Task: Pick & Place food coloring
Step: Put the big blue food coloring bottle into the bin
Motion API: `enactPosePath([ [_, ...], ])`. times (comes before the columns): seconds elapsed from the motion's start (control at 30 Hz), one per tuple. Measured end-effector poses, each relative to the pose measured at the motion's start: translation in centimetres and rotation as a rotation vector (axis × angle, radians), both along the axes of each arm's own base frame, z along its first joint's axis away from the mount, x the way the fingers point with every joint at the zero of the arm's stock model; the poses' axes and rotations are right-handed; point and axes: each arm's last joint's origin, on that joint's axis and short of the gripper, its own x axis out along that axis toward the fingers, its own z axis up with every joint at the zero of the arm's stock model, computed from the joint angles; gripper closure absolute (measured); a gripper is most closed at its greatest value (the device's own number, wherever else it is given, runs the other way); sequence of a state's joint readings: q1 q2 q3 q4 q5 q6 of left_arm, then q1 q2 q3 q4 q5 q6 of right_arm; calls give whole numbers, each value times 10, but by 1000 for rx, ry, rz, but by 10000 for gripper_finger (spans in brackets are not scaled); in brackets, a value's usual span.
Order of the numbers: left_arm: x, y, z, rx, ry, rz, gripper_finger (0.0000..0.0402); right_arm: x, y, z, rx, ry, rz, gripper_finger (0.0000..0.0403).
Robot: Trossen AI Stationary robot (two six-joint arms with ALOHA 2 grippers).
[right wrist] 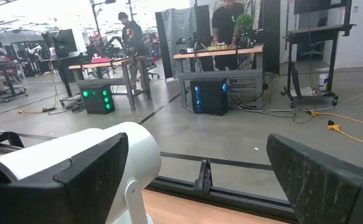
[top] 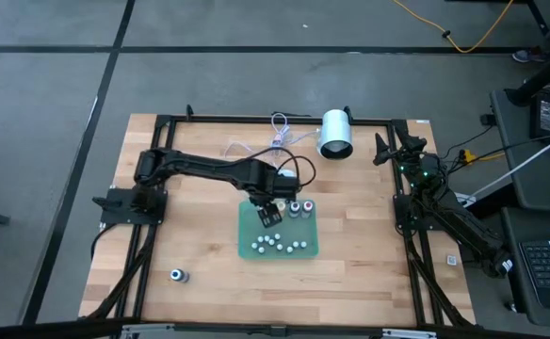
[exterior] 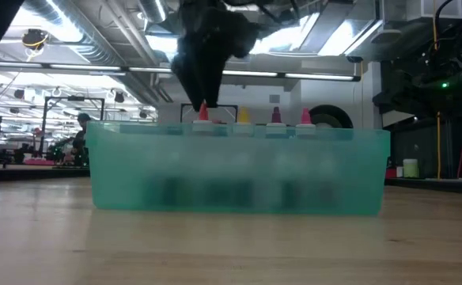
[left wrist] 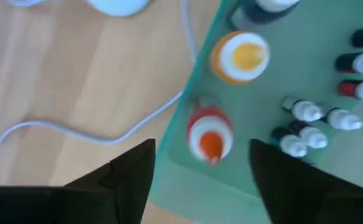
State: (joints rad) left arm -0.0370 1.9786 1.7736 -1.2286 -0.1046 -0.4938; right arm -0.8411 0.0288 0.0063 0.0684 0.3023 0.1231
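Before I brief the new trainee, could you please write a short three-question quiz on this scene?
1. True or false: the left gripper is open above the red-tipped bottle.
2. The small bottles lie in a: A) white bowl B) green tray C) cardboard box.
3. Where is the right gripper?

Key: 1 true. 2 B. 3 At the table's far right corner, open, near the white cylinder.

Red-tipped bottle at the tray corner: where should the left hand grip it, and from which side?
Grip the red-tipped bottle on its round body, below the narrow nozzle, coming straight down from above. It stands upright just inside the green tray wall, so a side approach looks blocked. The left hand is open, fingers either side.
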Motion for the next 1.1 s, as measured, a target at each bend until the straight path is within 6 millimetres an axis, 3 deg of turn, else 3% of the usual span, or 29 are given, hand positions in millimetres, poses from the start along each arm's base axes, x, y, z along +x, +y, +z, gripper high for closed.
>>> enactPosePath([
  [0.23,-39,-21,19,7,-35,100,81,0,0,0,0,0,0,19],
  [0.37,-69,-45,14,-37,-2,150,60,0,0,0,0,0,0,19],
  [0.67,-136,-101,-6,-113,110,173,63,0,0,0,0,0,0,19],
  [1.1,-202,-158,-31,-235,340,91,64,0,0,0,0,0,0,19],
])
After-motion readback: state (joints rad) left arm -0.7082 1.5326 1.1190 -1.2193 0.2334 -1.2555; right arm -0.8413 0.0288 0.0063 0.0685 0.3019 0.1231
